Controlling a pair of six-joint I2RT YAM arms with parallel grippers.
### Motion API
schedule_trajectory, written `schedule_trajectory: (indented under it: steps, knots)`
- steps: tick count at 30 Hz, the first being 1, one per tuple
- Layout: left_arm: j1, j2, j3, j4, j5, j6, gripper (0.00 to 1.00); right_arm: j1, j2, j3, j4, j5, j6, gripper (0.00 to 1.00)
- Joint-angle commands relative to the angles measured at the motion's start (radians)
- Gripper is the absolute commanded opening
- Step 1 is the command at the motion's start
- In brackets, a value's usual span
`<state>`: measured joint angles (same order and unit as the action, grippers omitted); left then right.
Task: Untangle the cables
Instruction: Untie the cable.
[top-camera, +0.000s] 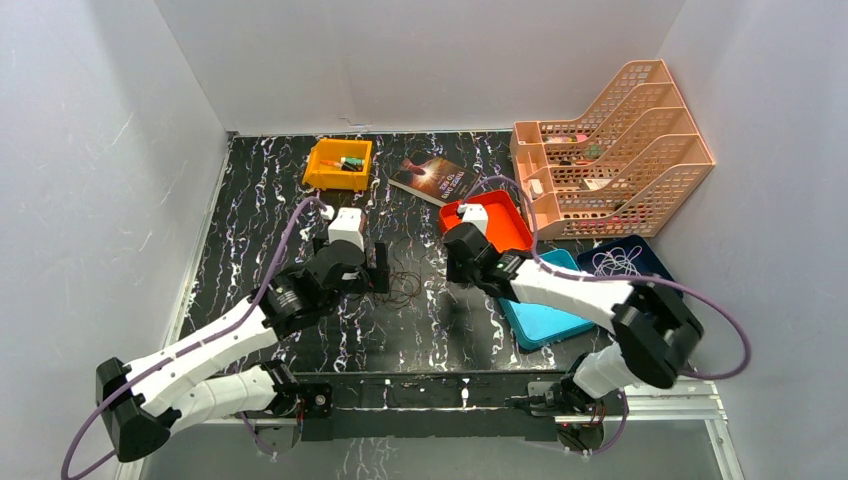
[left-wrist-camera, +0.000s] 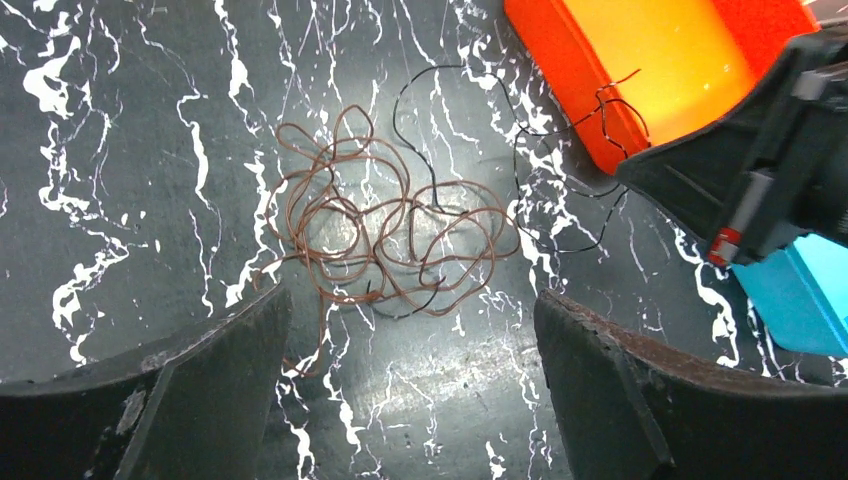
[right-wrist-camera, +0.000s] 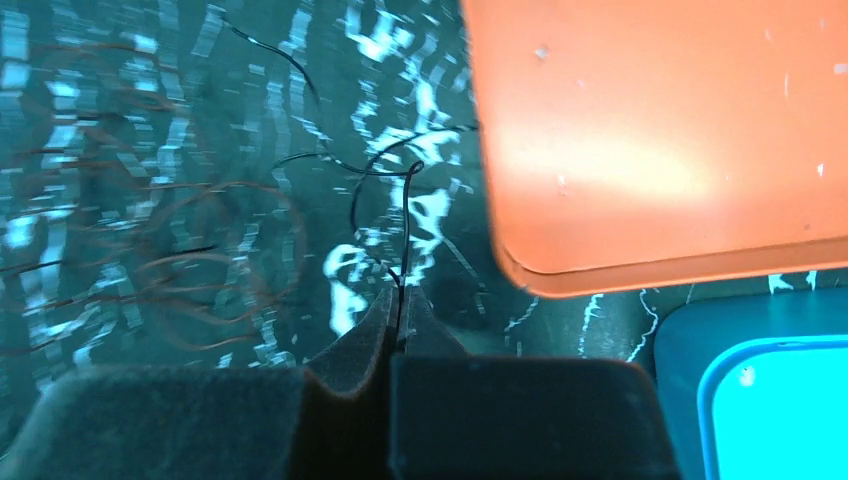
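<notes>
Where the table (top-camera: 250, 200) is seen from above, a black surface veined with white is shown, closed in by plain white walls (top-camera: 100, 150) at the left, the back and the right. In the upper middle of the overhead view a yellow bin (top-camera: 322, 176) is set, and a few small pen-like items (top-camera: 348, 162) are held in it. A book (top-camera: 433, 178) is laid flat to its right. In the upper right a peach lattice file rack (top-camera: 640, 160) is stood against the wall; small things are lodged in its slots, but they cannot be made out. Just left of the rack an orange tray (top-camera: 505, 225) is placed, and below it a light blue tray (top-camera: 540, 322) is partly covered by the right arm (top-camera: 570, 290). In a dark blue tray (top-camera: 655, 268) at the right edge a whitish cable (top-camera: 618, 262) is coiled in loose loops.

The brown cable (left-wrist-camera: 390, 230) is heaped in a loose tangle on the bare table at the centre of the left wrist view, between the two grippers. The left gripper (left-wrist-camera: 410, 380) is held wide open, its fingers at the lower corners of that frame, below the tangle. The right gripper (right-wrist-camera: 400, 305) is pinched shut on a black cable (right-wrist-camera: 408, 230) beside the orange tray's corner; in the left wrist view this cable is seen running from the tangle's right side over the tray's rim.
</notes>
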<state>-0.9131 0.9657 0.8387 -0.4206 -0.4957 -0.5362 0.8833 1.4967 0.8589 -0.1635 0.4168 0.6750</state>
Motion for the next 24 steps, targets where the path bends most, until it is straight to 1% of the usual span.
schedule_trajectory:
  steps: [1,7,12,16,24]
  knots:
    - [-0.003,-0.077,-0.037,0.097,-0.035,0.059,0.90,0.008,-0.158,0.038,0.047,-0.066,-0.098,0.00]
    - [-0.004,-0.114,-0.070,0.170,-0.024,0.105,0.92,0.008,-0.285,0.144,-0.081,-0.051,-0.170,0.00]
    - [-0.003,-0.124,-0.087,0.203,-0.021,0.121,0.92,0.008,-0.369,0.257,-0.137,-0.020,-0.239,0.00]
    - [-0.004,-0.125,-0.107,0.233,-0.017,0.128,0.92,0.008,-0.391,0.365,-0.179,0.011,-0.292,0.00]
    - [-0.003,-0.099,-0.131,0.247,-0.018,0.113,0.92,0.008,-0.370,0.549,-0.232,0.099,-0.372,0.00]
